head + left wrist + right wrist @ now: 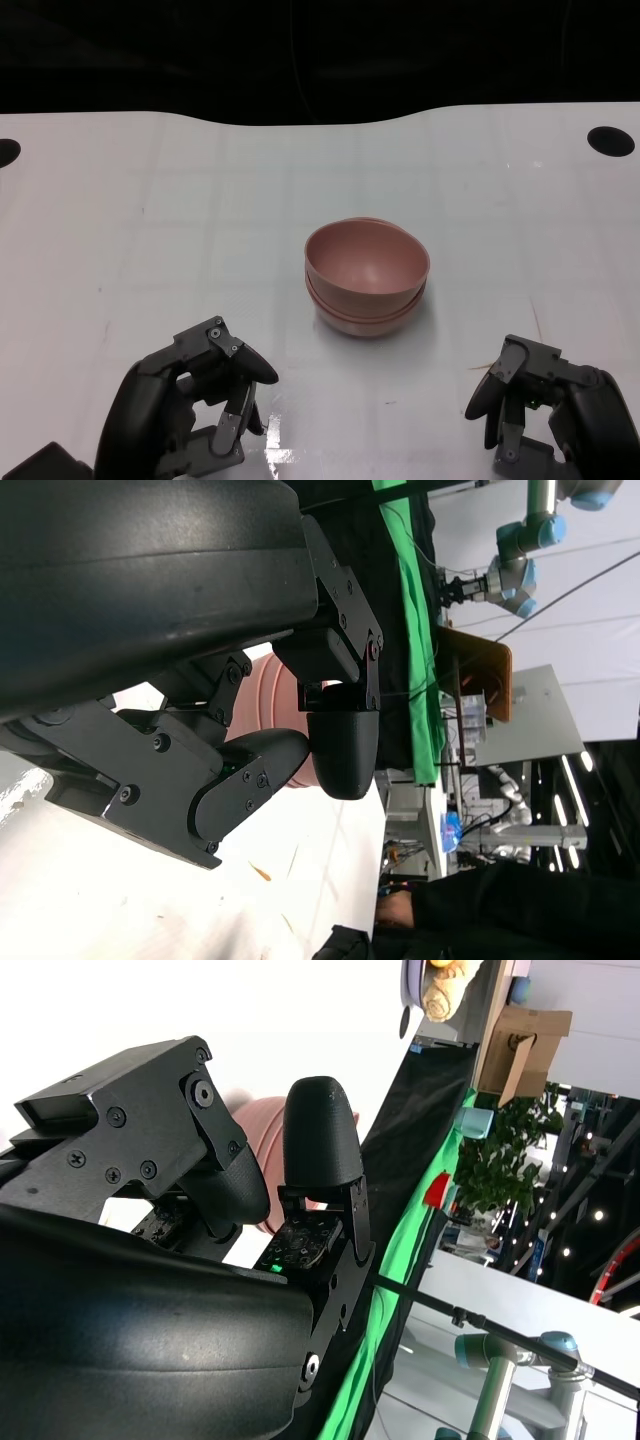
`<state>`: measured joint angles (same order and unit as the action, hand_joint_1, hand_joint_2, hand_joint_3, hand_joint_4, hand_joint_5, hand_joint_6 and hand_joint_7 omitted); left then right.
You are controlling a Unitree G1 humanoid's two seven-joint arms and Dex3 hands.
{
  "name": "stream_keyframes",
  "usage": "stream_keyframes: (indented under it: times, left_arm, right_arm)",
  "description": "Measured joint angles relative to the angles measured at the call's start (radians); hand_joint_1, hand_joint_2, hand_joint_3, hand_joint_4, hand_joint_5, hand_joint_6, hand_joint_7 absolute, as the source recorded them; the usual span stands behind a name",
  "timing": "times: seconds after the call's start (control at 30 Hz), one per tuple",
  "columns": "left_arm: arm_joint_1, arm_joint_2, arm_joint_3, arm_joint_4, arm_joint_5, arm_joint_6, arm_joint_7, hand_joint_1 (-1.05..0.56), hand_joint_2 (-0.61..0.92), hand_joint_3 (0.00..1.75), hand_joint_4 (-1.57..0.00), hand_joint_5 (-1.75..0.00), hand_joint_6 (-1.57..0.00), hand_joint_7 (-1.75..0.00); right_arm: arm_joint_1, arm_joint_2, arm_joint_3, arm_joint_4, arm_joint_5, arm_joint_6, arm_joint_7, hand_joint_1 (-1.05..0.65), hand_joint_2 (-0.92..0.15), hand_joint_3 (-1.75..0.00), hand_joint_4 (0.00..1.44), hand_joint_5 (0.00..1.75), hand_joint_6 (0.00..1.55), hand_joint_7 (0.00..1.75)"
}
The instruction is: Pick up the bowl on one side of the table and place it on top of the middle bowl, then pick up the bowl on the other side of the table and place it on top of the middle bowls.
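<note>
A nested stack of pink bowls [367,275] stands in the middle of the white table [180,220]. No other bowl shows on either side. My left hand [190,405] rests low at the near left, well short of the stack, with its fingers loosely bent and nothing in them. My right hand [545,410] sits at the near right in the same way, also holding nothing. In the left wrist view the pink bowls [262,695] show behind my left hand [250,730]. The right wrist view shows the pink bowls [258,1125] past my right hand [250,1180].
A round black hole [610,140] lies at the table's far right corner, and another [5,152] at the far left edge. Beyond the curved back edge all is dark. A person in dark clothes [480,910] is beside the table.
</note>
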<state>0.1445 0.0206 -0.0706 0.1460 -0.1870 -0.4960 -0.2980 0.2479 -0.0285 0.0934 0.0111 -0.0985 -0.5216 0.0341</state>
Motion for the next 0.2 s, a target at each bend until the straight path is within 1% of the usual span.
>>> stream_keyframes:
  times: [0.13,0.2]
  left_arm:
    - [-0.011,-0.001,0.004,0.002,0.014,0.0,0.0,-0.2,0.5,1.15,-0.77,-1.74,-0.77,-1.35]
    - [-0.013,-0.003,0.004,0.009,0.022,-0.006,0.0,-0.2,0.5,1.16,-0.76,-1.74,-0.77,-1.35]
  right_arm:
    - [-0.003,0.0,-0.009,0.0,0.01,0.006,0.003,0.0,-0.3,-1.55,0.93,1.71,0.9,1.38]
    - [-0.009,0.0,-0.012,0.002,0.011,0.007,0.003,-0.01,-0.26,-1.59,0.93,1.72,0.9,1.39]
